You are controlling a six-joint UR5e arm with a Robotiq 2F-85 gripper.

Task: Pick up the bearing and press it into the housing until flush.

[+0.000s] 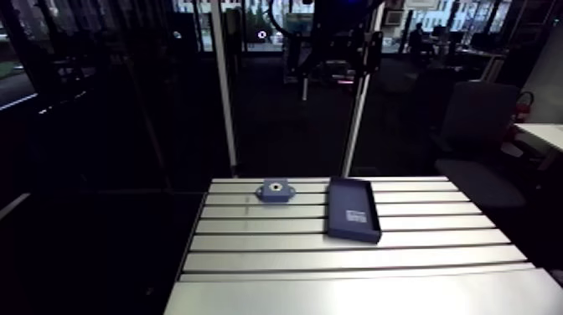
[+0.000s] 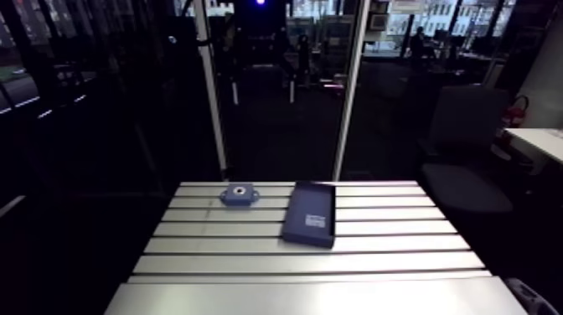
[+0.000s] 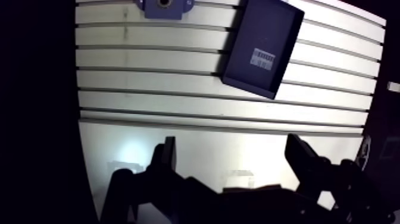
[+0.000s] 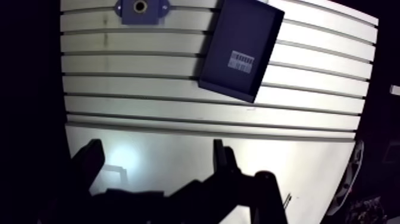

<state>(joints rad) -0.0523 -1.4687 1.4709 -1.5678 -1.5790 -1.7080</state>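
Wrist view: gripper [image 3: 232, 146] hangs above the bare near part of the table [image 1: 251, 243]. Its two dark fingers [image 3: 165, 158] are spread wide, released, with nothing between them and only pale table surface under the gap. A bright light patch lies on the table just beside the one finger. Taking the gripper as the centre of the dial, with 12 o'clock straight ahead of it, the housing [image 3: 163, 6] sits at about 11 o'clock, well apart, on the farthest slats of the table. It is a small blue block with an ear on each side and a round bore in the middle, facing up. A dark blue tray [image 3: 263, 47] lies at about 1 o'clock, also well apart from the fingers. It is shallow, rectangular and raised-rimmed, with its long side skewed against the table's slots. A white barcode label [image 3: 265, 58] sits flat on the tray's floor. Arm view: the tray lies at 3 o'clock of the housing, near it but not touching, and reaches further toward the near edge. The bearing cannot be told apart as a separate piece in either view; whether it sits in the bore cannot be told.
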